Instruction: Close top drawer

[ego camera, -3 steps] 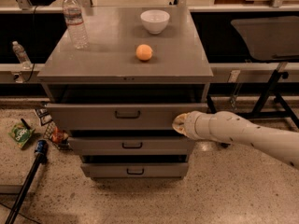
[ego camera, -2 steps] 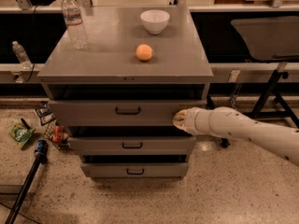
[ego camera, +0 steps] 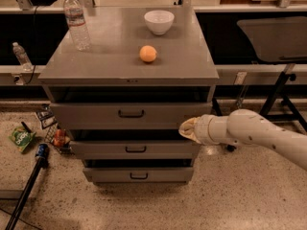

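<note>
While the top drawer [ego camera: 91, 115] stands part-way out of the grey metal cabinet [ego camera: 192, 68], the gripper [ego camera: 188, 129] sits at the lower right corner of its front.
Drawer front: flat grey panel, tallest of three, with a dark rectangular pull handle [ego camera: 131, 113] at centre and a dark gap between its top edge and the cabinet top. Gripper tip pale yellowish and rounded, on a smooth white arm [ego camera: 261, 135] entering from the right; grip state not readable, contact with the panel unclear. Middle drawer [ego camera: 96, 150] and bottom drawer [ego camera: 110, 175] also stick out, stepped back. On top: clear water bottle [ego camera: 76, 20] far left, white bowl [ego camera: 159, 21] far centre, orange [ego camera: 148, 53] nearer. Speckled floor [ego camera: 192, 200] lies bare on the near side; a green packet [ego camera: 21, 139] lies to the left.
</note>
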Robot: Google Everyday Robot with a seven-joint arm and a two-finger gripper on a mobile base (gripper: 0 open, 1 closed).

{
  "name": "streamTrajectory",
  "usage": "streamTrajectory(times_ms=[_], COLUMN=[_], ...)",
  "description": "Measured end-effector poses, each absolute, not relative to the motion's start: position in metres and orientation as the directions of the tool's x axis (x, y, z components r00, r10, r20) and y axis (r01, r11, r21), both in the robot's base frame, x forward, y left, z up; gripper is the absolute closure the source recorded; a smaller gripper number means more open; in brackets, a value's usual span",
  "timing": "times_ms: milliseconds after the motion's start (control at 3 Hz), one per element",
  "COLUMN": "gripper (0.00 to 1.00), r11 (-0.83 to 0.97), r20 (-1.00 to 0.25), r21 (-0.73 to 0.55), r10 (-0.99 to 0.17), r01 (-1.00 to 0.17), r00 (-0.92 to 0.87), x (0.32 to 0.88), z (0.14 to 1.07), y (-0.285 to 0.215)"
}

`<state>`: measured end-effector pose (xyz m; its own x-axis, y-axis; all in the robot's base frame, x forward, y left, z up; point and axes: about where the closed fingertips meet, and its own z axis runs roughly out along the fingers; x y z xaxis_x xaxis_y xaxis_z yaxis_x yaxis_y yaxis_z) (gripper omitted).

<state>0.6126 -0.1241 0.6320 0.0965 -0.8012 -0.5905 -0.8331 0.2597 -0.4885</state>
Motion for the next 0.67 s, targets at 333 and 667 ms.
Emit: streamTrajectory(times_ms=[333,667], gripper=[1.00,1.00], r11=[0.276,0.315], r20=[-0.632,-0.710], r21=[-0.411,-0.370], r10=[-0.773,-0.702], r01=[-0.869,-0.874], r00=[0.053,0.048], x=[0.577,0.549], z=[0.650,0.700], y=[-0.128,-0.133])
